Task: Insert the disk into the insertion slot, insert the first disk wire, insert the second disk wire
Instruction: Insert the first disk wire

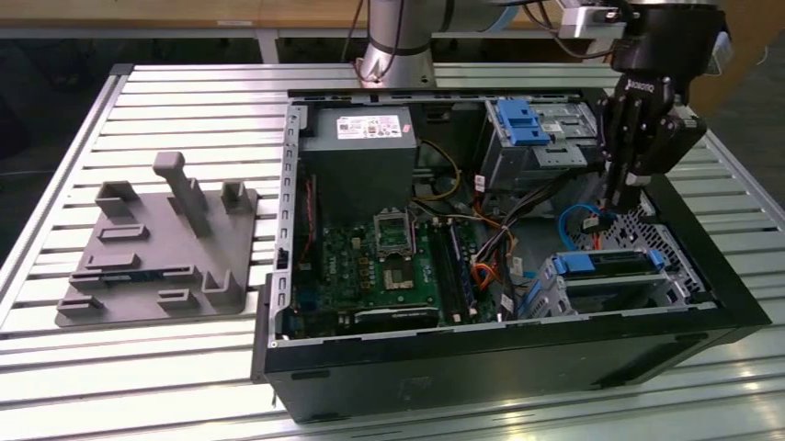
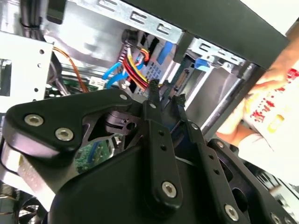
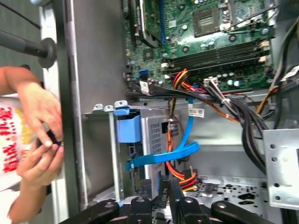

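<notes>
We see the disk, silver in its bright blue frame, standing on its edge and seated inside the insertion slot. The slot is a perforated silver cage in the case's corner on the exterior view's right. A flat blue wire and a red, yellow and orange wire bundle cross the cage's end; we cannot tell whether either is plugged in.
</notes>
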### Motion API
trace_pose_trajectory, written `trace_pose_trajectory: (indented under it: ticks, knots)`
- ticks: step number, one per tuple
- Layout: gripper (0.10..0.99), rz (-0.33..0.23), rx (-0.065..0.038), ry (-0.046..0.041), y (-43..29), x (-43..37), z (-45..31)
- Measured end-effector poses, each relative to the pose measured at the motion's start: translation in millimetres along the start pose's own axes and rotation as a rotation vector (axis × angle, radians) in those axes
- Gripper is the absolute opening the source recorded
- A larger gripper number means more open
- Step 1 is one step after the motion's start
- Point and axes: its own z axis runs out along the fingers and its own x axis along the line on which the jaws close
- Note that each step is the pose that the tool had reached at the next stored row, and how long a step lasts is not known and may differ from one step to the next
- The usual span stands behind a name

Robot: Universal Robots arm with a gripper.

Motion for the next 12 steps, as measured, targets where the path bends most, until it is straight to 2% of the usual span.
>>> trace_pose_trajectory:
  ticks: [1,3,12]
  knots:
    - [0.290,0.000,0.001,0.0105,0.2,-1.4,0.1]
    - [0.290,0.001,0.002,0.0198,0.4,-4.1,0.6]
    - [0.290,0.001,0.002,0.0209,-0.6,-5.6,1.4]
